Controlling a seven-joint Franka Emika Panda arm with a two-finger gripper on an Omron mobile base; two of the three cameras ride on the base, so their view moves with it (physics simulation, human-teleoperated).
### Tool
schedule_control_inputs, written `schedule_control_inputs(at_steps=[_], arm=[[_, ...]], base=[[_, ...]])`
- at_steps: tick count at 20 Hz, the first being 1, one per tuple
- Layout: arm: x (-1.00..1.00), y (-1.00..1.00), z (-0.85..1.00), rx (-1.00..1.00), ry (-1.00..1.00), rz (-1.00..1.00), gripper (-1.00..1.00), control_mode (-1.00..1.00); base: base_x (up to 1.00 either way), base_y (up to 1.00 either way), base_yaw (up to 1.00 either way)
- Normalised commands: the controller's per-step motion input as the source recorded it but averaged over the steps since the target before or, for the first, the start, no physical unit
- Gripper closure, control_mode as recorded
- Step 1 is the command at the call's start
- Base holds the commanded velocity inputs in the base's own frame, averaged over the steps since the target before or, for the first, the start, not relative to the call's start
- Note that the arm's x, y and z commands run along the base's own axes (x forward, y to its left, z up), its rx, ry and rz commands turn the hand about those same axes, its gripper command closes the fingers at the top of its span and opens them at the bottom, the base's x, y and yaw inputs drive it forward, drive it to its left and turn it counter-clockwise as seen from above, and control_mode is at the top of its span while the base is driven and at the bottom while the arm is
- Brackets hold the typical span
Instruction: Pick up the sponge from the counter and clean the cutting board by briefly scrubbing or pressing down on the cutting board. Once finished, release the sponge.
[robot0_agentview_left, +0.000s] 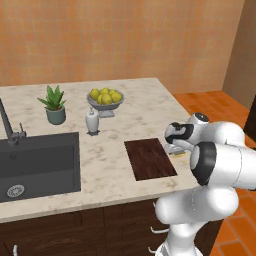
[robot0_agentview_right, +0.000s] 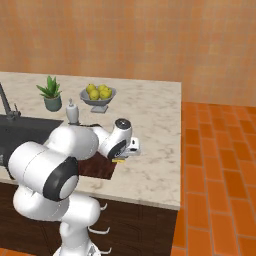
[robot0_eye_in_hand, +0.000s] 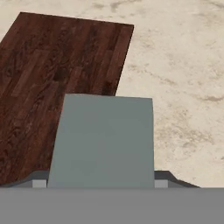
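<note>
Between gripper fingers: sponge held, long axis running alongside cutting board edge, over counter

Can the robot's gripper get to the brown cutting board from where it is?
Probably yes. The gripper sits right at the sponge, beside the cutting board. Nothing stands between them on the counter.

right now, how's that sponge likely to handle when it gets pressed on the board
The sponge is a small flat block, so it probably won't roll or tip. It looks light and likely squashes a little under pressure. Flat on the cutting board, it should slide rather than catch.
</note>
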Motion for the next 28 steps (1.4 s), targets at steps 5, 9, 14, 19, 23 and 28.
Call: schedule_control_inputs(at_steps=[5,9,14,19,23,28], arm=[[-0.43,0.19,0.00,-0.07,0.09,0.31,1.00,-1.00],[-0.56,0.24,-0.23,0.00,-0.02,0.19,1.00,-1.00],[-0.41,0.25,-0.46,0.06,-0.01,0.07,1.00,-1.00],[0.00,0.19,-0.09,0.07,0.00,0.00,1.00,-1.00],[0.38,0.05,0.00,0.02,0.09,0.00,1.00,-1.00],[0.50,0.00,-0.02,0.02,0.12,0.00,1.00,-1.00]], base=[[0.00,0.00,0.00],[0.00,0.00,0.00],[0.00,0.00,0.00],[0.00,0.00,0.00],[0.00,0.00,0.00],[0.00,0.00,0.00]])
